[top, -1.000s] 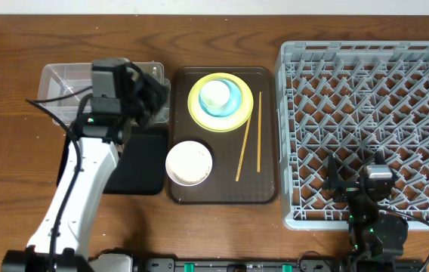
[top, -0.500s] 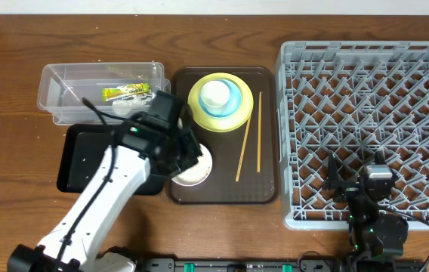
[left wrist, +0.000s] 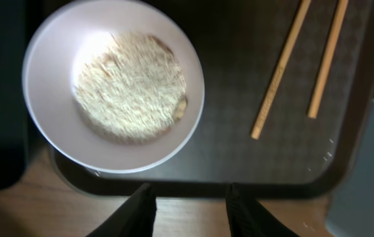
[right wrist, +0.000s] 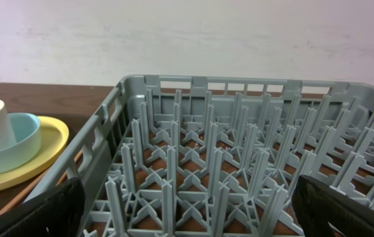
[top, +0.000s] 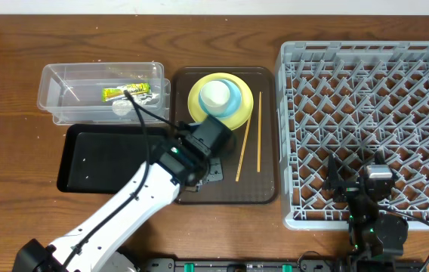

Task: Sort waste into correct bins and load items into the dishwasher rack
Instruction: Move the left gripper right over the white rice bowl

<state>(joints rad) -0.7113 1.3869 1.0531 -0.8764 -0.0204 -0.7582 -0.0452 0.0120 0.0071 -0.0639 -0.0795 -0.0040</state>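
Dishwasher rack (top: 365, 45) at right; right pincer (right wrist: 187, 210) at its near edge, wide open, empty. On serving tray (top: 267, 181), white bowl (left wrist: 52, 135) of rice scraps (left wrist: 129, 85) lies just far-left of left pincer (left wrist: 190, 210), which is part-open and holds nothing. Left arm nearer.

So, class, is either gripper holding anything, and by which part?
Nothing is held. The left gripper hangs open near the white bowl; the right gripper sits open at the dishwasher rack.
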